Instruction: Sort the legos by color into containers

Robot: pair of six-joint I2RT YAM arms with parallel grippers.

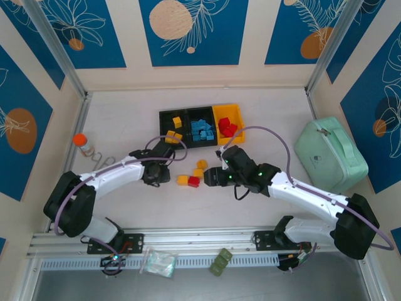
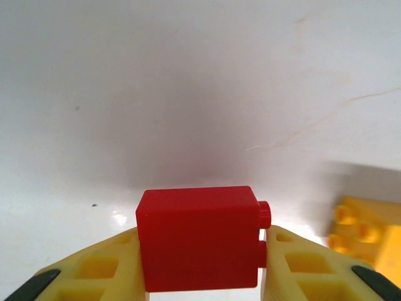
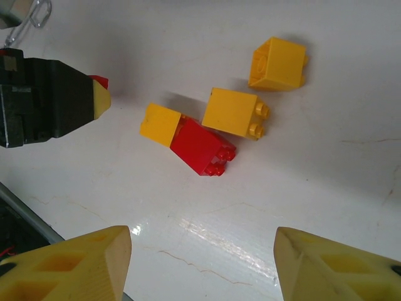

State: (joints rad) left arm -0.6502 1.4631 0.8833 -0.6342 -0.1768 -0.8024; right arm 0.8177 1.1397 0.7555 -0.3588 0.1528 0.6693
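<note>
The left gripper (image 2: 200, 263) is pinching a small red studded plastic brick (image 2: 197, 238) over the white tabletop (image 2: 188, 94). Beside it, the right gripper (image 3: 203, 254) is hovering with its yellow fingers spread over another red brick (image 3: 202, 148) and three yellow-orange bricks (image 3: 235, 113) lying loose. Farther back, the row of three joined plastic bins (image 1: 162, 120) is holding yellow, blue and red bricks, one colour apiece.
</note>
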